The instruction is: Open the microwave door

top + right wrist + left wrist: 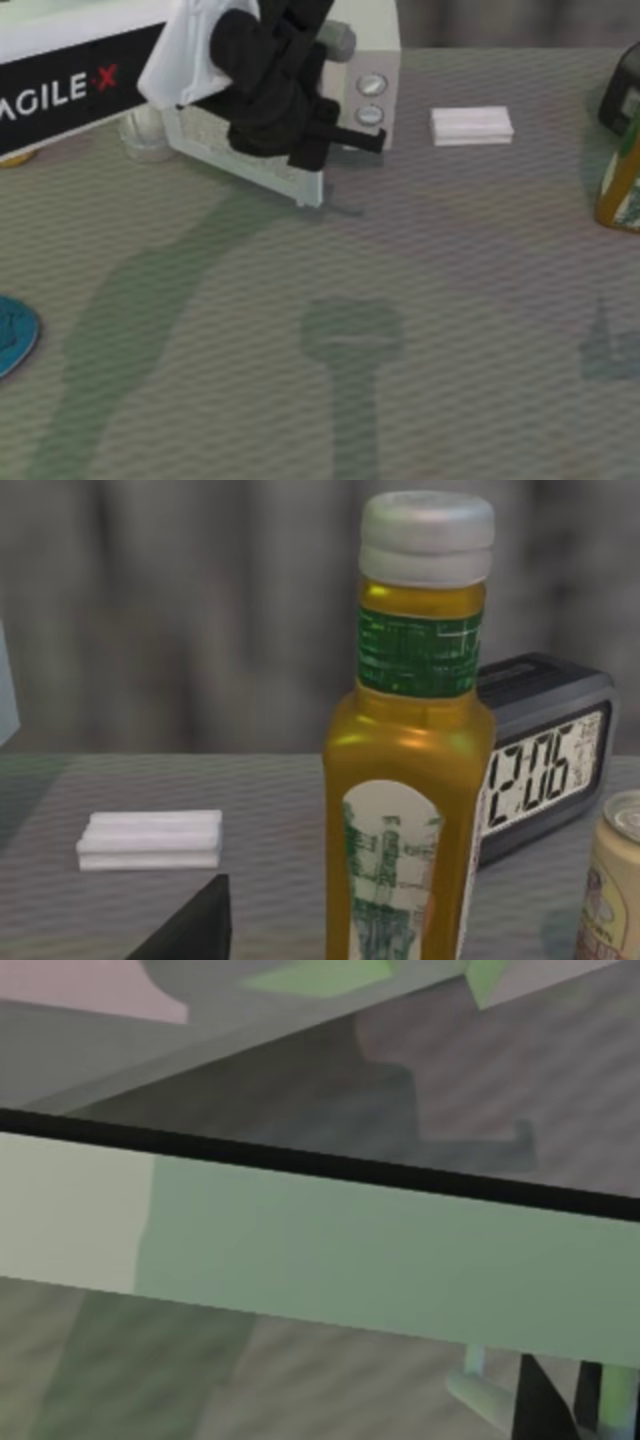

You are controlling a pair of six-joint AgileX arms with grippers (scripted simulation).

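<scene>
From above, the left gripper (345,135) sits low in front of the microwave (375,40) at the table's (450,300) far edge, its black fingers (365,140) pointing toward the two silver knobs (371,98) just beyond. The door (250,160) stands swung out at an angle, its free edge just below the gripper. How wide the fingers are parted, and whether they have hold of the door, I cannot tell. A white block (471,125) lies well to the gripper's right; a bottle (618,185) stands at the far right edge.

The left wrist view shows a pale panel (380,1260) with a dark upper edge crossing the frame, close up.

The right wrist view shows the bottle (410,780) close by, a clock (545,765) behind it, a can (615,880) beside it, and the block (150,840). A dark fingertip of the right gripper shows at the lower left.
</scene>
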